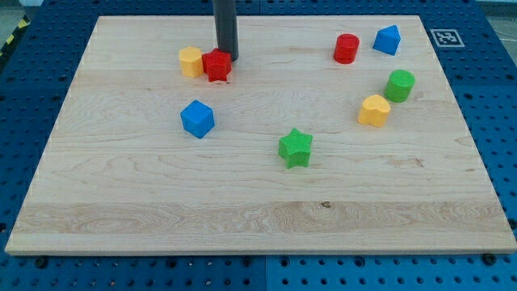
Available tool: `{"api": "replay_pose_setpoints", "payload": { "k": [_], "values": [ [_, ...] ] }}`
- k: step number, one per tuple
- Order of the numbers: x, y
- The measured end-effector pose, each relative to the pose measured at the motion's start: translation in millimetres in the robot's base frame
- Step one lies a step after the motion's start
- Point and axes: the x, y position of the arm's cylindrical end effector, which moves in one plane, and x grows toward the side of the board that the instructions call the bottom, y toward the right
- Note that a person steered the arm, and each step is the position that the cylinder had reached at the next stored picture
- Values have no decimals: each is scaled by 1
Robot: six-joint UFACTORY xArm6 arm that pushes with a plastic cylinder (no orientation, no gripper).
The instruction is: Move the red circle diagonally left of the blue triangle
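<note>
While no writing reads, fiducial marker [444, 36], my tip [227, 58] touching red star [216, 65].

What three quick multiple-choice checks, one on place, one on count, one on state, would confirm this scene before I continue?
1. Where is the red circle?
A. Just to the view's left of the blue triangle
B. Beside the green star
C. Against the blue cube

2. How many yellow blocks are on the board?
A. One
B. Two
C. Three

3. What is my tip doing?
A. Pressing the red circle
B. Standing far from every block
C. Standing at the red star

Key: 1 A, the two sit close together at the view's top right. 2 B, the yellow hexagon and yellow heart. 3 C, the rod's end meets that block's upper edge.
</note>
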Motion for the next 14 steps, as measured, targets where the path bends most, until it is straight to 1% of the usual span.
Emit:
{"api": "replay_pose_setpoints", "payload": {
  "k": [2, 3, 4, 5, 6, 9, 12, 14],
  "values": [
    [0, 6],
    [0, 38],
    [-14, 85],
    [-17, 113],
    [-19, 120],
    [-25, 187],
    [-29, 203],
    [-41, 223]
  ]
}}
